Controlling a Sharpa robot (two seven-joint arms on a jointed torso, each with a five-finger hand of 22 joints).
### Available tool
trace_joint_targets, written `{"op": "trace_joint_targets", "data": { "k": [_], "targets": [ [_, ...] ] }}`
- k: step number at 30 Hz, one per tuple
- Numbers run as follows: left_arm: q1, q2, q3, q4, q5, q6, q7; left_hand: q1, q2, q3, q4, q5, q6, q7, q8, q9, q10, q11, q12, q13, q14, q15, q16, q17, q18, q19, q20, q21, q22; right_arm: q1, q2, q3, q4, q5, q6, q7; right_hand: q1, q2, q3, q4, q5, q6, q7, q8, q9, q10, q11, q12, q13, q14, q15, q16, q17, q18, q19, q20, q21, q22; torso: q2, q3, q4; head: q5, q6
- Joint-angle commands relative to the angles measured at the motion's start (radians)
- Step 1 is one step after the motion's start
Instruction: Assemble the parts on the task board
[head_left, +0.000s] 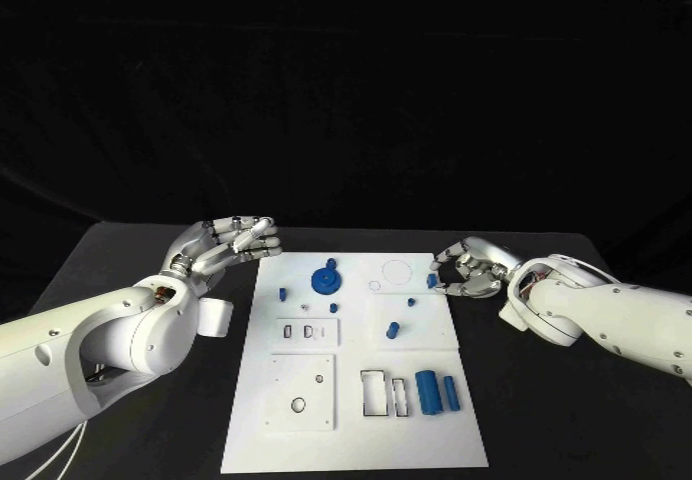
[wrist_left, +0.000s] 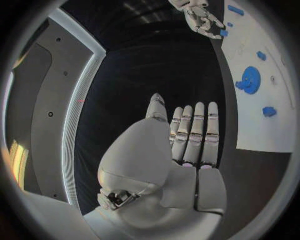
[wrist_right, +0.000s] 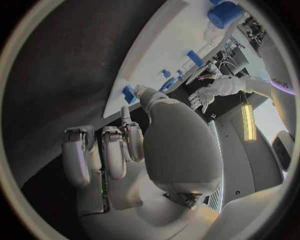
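Observation:
The white task board (head_left: 353, 440) lies in the middle of the black table. On it are a round blue part (head_left: 329, 279), small blue parts (head_left: 392, 327) and two blue cylinders (head_left: 428, 390) near the front right. My right hand (head_left: 464, 270) hovers at the board's far right edge, fingers curled but still open around a small blue part (head_left: 433, 281); the right wrist view shows this small blue part (wrist_right: 129, 94) at the thumb tip. My left hand (head_left: 231, 240) is off the board's far left corner. In the left wrist view its fingers (wrist_left: 194, 132) lie straight and hold nothing.
The board carries raised white plates with slots and holes (head_left: 303, 390) on its left half and a slotted frame (head_left: 382, 392) beside the cylinders. Bare black table (head_left: 577, 420) lies on both sides of the board. The round blue part (wrist_left: 250, 80) appears beyond my left fingers.

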Motion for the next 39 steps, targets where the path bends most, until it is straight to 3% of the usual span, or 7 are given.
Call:
{"op": "trace_joint_targets", "data": {
  "k": [1, 8, 30, 34, 39],
  "targets": [
    [0.000, 0.001, 0.001, 0.003, 0.001, 0.015, 0.009, 0.000, 0.006, -0.005, -0.002, -0.003, -0.005, -0.001, -0.004, 0.001, -0.005, -0.003, -0.001, 0.000, -0.003, 0.001, -0.003, 0.001, 0.019, 0.000, 0.004, -0.003, -0.001, -0.002, 0.004, 0.000, -0.003, -0.009, 0.020, 0.007, 0.005, 0.007, 0.009, -0.006, 0.006, 0.009, 0.005, 0.000, -0.002, 0.002, 0.005, 0.008, 0.114, 0.106, 0.010, 0.006, 0.263, -0.003, 0.073, 0.010, 0.006, 0.237, 0.000, 0.0000, -0.0005, 0.000, 0.001],
    [0.000, 0.001, 0.001, 0.003, 0.001, 0.014, 0.009, 0.000, 0.006, -0.005, -0.002, -0.003, -0.005, -0.001, -0.004, 0.001, -0.005, -0.003, -0.001, 0.000, -0.003, 0.001, -0.003, 0.001, 0.019, 0.000, 0.004, -0.003, -0.001, -0.004, 0.015, 0.000, -0.013, -0.009, 0.022, 0.002, 0.003, 0.021, 0.045, -0.013, 0.003, 0.046, -0.001, 0.012, -0.007, 0.012, 0.000, 0.020, 0.124, 0.106, 0.006, 0.006, 0.263, -0.004, 0.077, 0.009, 0.011, 0.241, 0.000, 0.0003, 0.0010, -0.002, -0.001],
    [0.001, -0.003, 0.001, 0.004, 0.000, 0.011, 0.006, 0.002, 0.008, -0.007, -0.002, -0.004, -0.005, 0.000, -0.005, 0.002, -0.005, -0.002, -0.001, 0.000, -0.003, 0.000, -0.005, 0.002, 0.019, 0.000, 0.004, -0.004, -0.002, -0.009, 0.031, 0.000, -0.026, -0.017, 0.020, -0.011, -0.005, 0.021, 0.060, -0.016, -0.001, 0.058, -0.003, 0.015, -0.012, 0.018, -0.002, 0.026, 0.129, 0.106, 0.005, 0.006, 0.263, -0.006, 0.081, 0.007, 0.016, 0.245, -0.001, 0.0006, -0.0004, 0.002, -0.007],
    [0.001, -0.003, 0.001, 0.004, 0.000, 0.011, 0.006, 0.002, 0.008, -0.007, -0.002, -0.004, -0.005, 0.000, -0.005, 0.002, -0.005, -0.002, -0.001, 0.000, -0.003, 0.000, -0.005, 0.002, 0.019, 0.000, 0.004, -0.004, -0.002, -0.009, 0.032, 0.000, -0.029, -0.017, 0.010, -0.014, -0.011, 0.029, 0.081, -0.021, 0.000, 0.082, -0.010, 0.024, -0.013, 0.025, -0.008, 0.035, 0.137, 0.106, 0.000, 0.006, 0.263, -0.008, 0.088, 0.004, 0.024, 0.250, -0.001, 0.0005, 0.0002, 0.003, -0.007],
    [0.001, -0.004, 0.001, 0.005, 0.000, 0.011, 0.006, 0.002, 0.008, -0.007, -0.002, -0.004, -0.005, 0.000, -0.005, 0.002, -0.005, -0.002, -0.001, 0.000, -0.003, 0.000, -0.005, 0.002, 0.019, 0.000, 0.004, -0.004, -0.002, -0.009, 0.034, 0.000, -0.034, -0.016, -0.005, -0.012, -0.024, 0.054, 0.126, -0.038, -0.031, 0.146, -0.033, 0.054, -0.005, 0.038, -0.027, 0.048, 0.149, 0.106, -0.016, 0.006, 0.263, -0.010, 0.093, -0.010, 0.031, 0.255, 0.000, 0.0005, -0.0008, 0.004, -0.008]
  ]
}}
